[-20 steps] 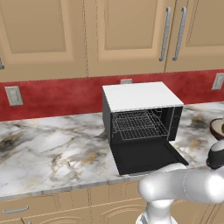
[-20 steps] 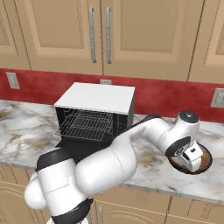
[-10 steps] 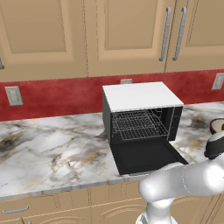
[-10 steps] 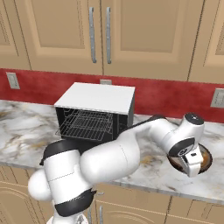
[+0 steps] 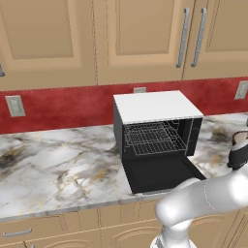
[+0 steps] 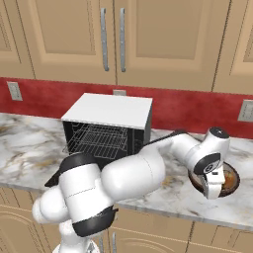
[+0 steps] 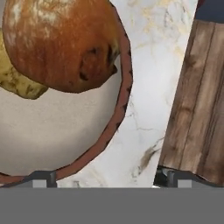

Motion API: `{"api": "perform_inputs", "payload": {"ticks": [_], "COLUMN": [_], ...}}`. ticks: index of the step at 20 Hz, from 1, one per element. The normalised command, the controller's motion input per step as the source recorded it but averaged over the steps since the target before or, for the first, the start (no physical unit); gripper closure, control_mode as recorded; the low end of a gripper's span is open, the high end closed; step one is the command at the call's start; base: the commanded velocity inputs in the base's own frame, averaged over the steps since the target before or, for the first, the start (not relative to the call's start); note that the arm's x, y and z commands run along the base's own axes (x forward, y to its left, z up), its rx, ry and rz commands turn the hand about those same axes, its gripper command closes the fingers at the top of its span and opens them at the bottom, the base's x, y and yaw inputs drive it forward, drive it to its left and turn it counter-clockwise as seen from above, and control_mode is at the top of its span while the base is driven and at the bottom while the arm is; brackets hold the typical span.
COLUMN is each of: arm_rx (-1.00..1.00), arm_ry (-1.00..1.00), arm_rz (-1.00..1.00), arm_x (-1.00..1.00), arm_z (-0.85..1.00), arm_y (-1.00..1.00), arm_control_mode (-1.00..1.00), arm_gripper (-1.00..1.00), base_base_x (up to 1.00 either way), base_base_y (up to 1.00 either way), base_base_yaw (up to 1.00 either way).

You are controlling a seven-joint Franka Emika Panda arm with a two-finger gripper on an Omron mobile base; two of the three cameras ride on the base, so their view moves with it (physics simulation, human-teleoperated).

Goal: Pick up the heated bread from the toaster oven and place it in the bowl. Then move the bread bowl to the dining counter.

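Observation:
The heated bread point(image 7: 61, 43), a golden-brown roll with dark spots, lies in the dark-brown bowl point(image 7: 119, 114) on the marble counter, right of the toaster oven point(image 6: 106, 123). My gripper point(image 7: 108, 177) hangs open just above the bowl, one fingertip over its inside and the other outside, so the rim runs between them. From the right base view the hand point(image 6: 213, 184) covers the bowl's point(image 6: 233, 179) near-left edge. The toaster oven point(image 5: 155, 131) has its door down and its wire rack is bare. The dining counter is out of view.
In the hand view, the wooden floor shows past the counter's front edge, close beside the bowl. The oven's dropped door point(image 5: 157, 175) juts toward the counter's front edge. Wall cabinets and a red backsplash stand behind.
The hand has sunk a little lower over the bowl's rim. The jaws have stayed open, and the bowl, bread and oven have not moved.

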Motion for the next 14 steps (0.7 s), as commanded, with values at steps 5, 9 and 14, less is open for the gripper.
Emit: {"api": "perform_inputs", "payload": {"ticks": [5, 9, 14], "arm_rx": [0.00, 0.00, 0.00], "arm_ry": [0.02, 0.00, 0.00], "arm_rz": [-0.14, -0.13, -0.10], "arm_x": [0.23, 0.17, 0.10], "arm_z": [-0.33, -0.26, -0.20], "arm_y": [-0.04, -0.16, -0.13], "arm_control_mode": [-1.00, -1.00, -1.00], "arm_gripper": [-1.00, -1.00, -1.00], "base_base_x": [0.00, 0.00, 0.00], "base_base_y": [0.00, 0.00, 0.00], "base_base_yaw": [0.00, 0.00, 0.00]}}
